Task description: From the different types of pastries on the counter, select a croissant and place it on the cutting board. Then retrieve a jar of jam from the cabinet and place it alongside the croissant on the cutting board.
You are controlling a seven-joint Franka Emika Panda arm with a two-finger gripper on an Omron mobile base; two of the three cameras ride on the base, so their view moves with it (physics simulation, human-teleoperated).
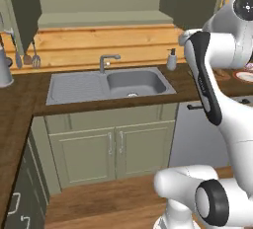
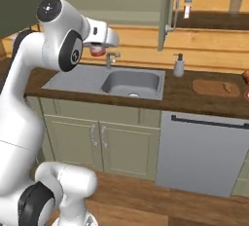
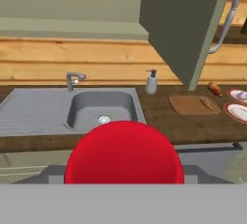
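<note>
The fingers [image 2: 98,49] are closed on the jar of jam [image 3: 124,153] — held in the air in front of the sink [image 2: 131,84], well left of the cutting board [image 2: 215,87]. On that board lies the croissant [image 2: 226,87]; the board rests on the counter [image 2: 194,101] — right of the sink.

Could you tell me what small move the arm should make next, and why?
Probably carry the jar of jam rightward: the gripper holds it in front of the sink, while the cutting board, with the croissant on it, lies farther right along the counter.
</note>
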